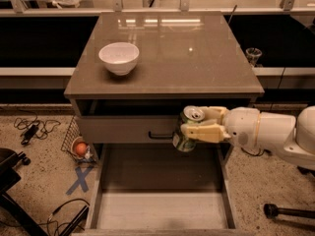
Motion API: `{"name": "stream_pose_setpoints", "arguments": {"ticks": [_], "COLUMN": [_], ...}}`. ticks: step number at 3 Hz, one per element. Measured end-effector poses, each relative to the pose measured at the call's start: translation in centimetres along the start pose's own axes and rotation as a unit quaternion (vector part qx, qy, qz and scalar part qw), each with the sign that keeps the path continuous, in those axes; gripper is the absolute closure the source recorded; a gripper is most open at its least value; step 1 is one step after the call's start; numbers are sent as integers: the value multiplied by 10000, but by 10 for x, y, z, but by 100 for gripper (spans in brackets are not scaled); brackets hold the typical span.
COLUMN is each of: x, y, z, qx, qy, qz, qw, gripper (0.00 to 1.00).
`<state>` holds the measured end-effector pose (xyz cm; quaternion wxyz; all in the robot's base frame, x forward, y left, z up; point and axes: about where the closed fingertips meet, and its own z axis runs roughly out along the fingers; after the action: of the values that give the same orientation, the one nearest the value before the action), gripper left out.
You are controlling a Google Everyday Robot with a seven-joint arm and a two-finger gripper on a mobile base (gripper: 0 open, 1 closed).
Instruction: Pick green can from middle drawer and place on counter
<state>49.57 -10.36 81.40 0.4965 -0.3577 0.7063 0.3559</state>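
My gripper (197, 124) reaches in from the right on a white arm and is shut on the green can (184, 137). The can is dark green with a shiny silver top and pull tab. It hangs tilted in the air in front of the upper drawer front, above the open middle drawer (160, 208). The drawer is pulled out towards me and its pale-grey floor is bare. The counter (187, 58) is the glossy grey-brown top of the cabinet, above and behind the can.
A white bowl (119, 58) stands on the counter's left side. The upper drawer front with a black handle (160, 135) is just behind the can. Cables, a blue floor cross (79, 178) and a small wire basket (78, 146) lie left of the cabinet.
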Motion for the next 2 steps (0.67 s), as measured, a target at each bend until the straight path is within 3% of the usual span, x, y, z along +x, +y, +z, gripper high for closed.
{"name": "stream_pose_setpoints", "arguments": {"ticks": [1, 2], "x": [-64, -164], "y": [-20, -61], "z": [-11, -30], "qx": [245, 770], "qy": [-35, -40], "qz": [4, -99], "qw": [9997, 9970], "gripper": [100, 100]}}
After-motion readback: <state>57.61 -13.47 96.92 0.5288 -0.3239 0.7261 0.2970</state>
